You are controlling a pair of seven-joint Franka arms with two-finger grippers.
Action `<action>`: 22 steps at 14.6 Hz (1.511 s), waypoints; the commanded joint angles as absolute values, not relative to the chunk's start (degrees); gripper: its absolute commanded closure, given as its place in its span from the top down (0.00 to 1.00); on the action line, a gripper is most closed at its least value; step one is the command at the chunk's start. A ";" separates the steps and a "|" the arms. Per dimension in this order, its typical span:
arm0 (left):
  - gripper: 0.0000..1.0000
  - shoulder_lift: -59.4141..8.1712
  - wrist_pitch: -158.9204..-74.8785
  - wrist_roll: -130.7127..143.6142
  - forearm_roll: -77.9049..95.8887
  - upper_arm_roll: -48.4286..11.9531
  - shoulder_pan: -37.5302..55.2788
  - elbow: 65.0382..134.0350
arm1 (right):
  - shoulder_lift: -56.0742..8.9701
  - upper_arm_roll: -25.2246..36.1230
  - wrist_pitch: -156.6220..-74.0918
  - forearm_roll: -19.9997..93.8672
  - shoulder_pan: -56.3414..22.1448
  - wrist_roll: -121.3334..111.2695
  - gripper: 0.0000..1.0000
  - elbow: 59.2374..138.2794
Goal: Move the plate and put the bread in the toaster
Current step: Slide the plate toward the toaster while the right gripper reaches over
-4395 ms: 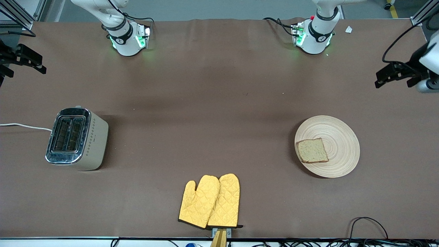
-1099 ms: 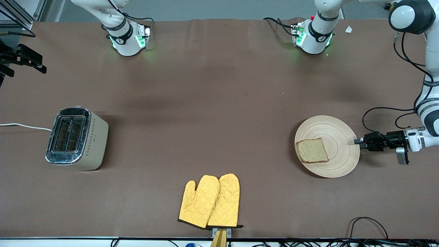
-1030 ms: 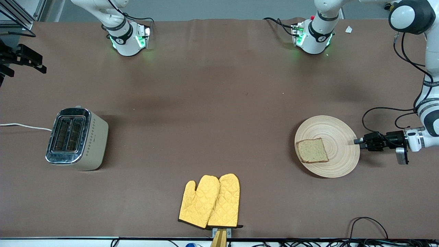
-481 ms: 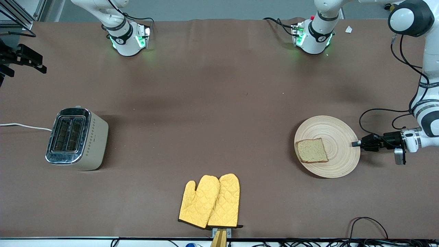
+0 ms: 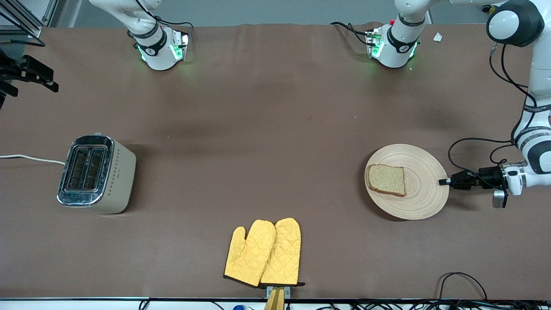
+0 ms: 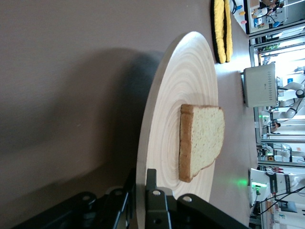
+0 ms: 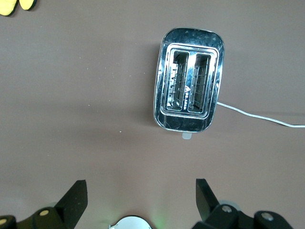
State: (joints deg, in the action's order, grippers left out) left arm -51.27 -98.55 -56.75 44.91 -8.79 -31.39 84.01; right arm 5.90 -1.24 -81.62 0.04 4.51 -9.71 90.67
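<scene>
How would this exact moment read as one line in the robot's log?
left gripper: fingers shut on round light wooden plate rim | square brown bread slice: on plate | right gripper: open above cream toaster, waiting

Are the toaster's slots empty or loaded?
Empty: both slots of the cream, chrome-topped toaster show only bare wire guides; the brown bread slice lies on the round wooden plate.

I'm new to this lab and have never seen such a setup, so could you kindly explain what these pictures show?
Two robot arms stand at a brown table. The wide picture looks down from across the table; the other two come from cameras on each arm's wrist. The left end effector is shut on the rim of a wooden plate, which carries a slice of bread. The right end effector hangs open above the toaster and waits. The toaster stands toward the right arm's end of the table. A pair of yellow oven mitts lies nearer the front camera.
</scene>
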 commanded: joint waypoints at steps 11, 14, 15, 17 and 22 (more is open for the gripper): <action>0.00 -50.27 -103.78 -38.76 47.18 -21.53 -14.35 81.21 | 5.28 -1.14 -81.91 2.53 4.66 -9.93 1.00 91.84; 0.00 -50.80 -111.77 -38.85 51.50 -21.53 -7.49 81.56 | 3.69 -1.23 -88.74 6.85 4.14 -9.23 1.00 97.35; 0.00 -51.24 -113.80 -38.85 52.37 -21.53 -5.38 81.56 | 3.69 -1.32 -92.42 7.38 3.00 -9.05 1.00 100.51; 0.00 -52.12 -116.62 -39.28 56.40 -21.53 -2.83 82.00 | 3.34 -1.32 -99.19 8.00 0.89 -7.83 1.00 105.44; 0.00 -54.93 -121.72 -39.46 63.45 -21.53 2.98 82.09 | -1.22 -1.41 -110.20 11.42 -4.47 0.25 1.00 111.18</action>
State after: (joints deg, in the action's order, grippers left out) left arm -54.39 -120.70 -39.12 60.23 -21.29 1.98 82.27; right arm -0.13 -1.65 -107.44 9.68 -2.98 -2.40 109.46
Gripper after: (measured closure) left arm 0.894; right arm 0.000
